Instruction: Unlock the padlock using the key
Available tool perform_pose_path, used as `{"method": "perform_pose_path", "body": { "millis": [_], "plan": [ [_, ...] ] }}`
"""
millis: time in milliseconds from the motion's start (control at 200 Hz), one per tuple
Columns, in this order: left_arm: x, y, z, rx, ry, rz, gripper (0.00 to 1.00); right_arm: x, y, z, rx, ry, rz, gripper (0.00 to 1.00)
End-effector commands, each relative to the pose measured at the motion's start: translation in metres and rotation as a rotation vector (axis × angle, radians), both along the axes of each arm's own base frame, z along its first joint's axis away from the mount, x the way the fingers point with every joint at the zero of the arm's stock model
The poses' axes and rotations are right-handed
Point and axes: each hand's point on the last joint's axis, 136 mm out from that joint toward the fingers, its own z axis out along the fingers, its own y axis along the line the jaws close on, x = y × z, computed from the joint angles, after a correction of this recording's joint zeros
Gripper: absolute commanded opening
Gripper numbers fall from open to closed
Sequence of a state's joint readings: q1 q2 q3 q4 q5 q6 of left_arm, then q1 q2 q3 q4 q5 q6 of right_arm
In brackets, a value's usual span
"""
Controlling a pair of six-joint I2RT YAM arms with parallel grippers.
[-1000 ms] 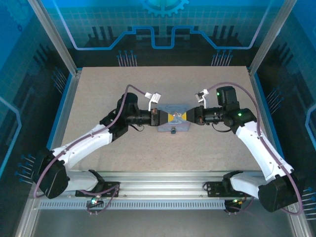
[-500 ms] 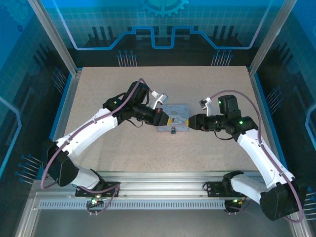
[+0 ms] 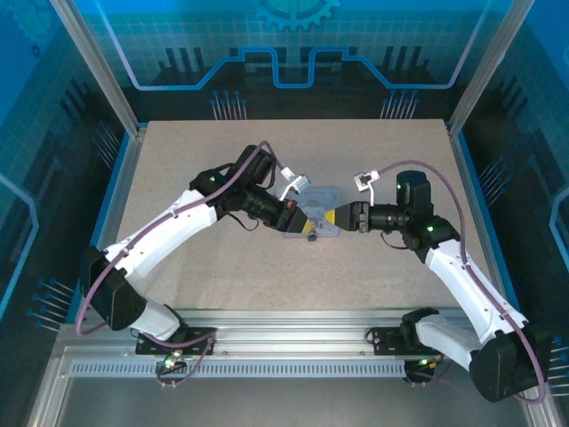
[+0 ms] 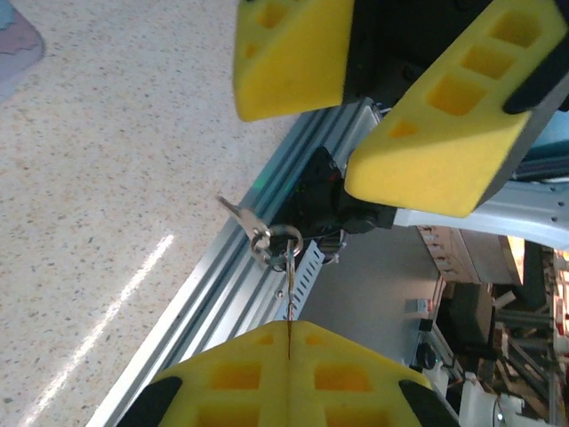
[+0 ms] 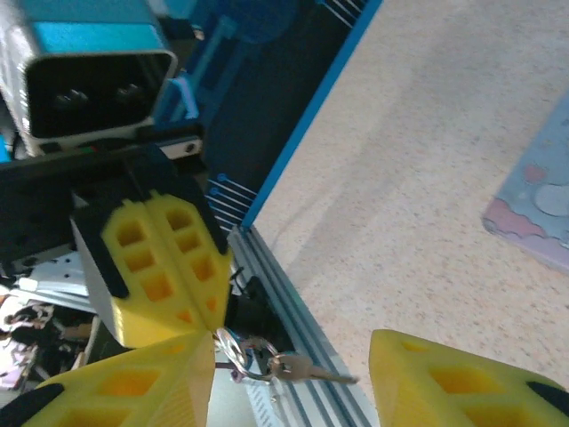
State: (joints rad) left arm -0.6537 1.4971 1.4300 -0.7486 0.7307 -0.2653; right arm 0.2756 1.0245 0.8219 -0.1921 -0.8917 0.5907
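Your L claw (image 4: 289,336) pinches key (image 4: 290,298); its long axis points at R claw (image 5: 293,342), jaws parted, just opposite.

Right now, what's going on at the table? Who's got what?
The two arms meet tip to tip over the pastel tin at mid-table. The left gripper is shut on the key, its blade pinched edge-on between the yellow pads, with a key ring and a second key hanging off it. The right gripper is open, fingers spread either side of that ring and gripping nothing. The key is in the air, not in any lock.
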Motion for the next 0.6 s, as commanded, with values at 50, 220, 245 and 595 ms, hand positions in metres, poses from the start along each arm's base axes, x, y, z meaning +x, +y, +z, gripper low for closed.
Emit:
{"method": "perform_pose_path", "body": {
  "millis": [50,220,245,595],
  "plan": [
    [-0.012,-0.007,0.013,-0.05,-0.002,-0.067,0.0,-0.017,0.01,0.02,0.057,-0.079,0.093,0.52],
    [-0.011,-0.01,0.017,-0.067,-0.005,-0.067,0.0,-0.024,0.014,0.017,0.044,-0.07,0.13,0.5],
    [-0.011,-0.01,0.018,-0.069,-0.005,-0.069,0.0,-0.025,0.014,0.016,0.043,-0.069,0.135,0.5],
    [-0.014,-0.011,0.02,-0.079,-0.008,-0.078,0.0,-0.037,0.022,0.017,0.039,-0.076,0.201,0.43]
  ]
}}
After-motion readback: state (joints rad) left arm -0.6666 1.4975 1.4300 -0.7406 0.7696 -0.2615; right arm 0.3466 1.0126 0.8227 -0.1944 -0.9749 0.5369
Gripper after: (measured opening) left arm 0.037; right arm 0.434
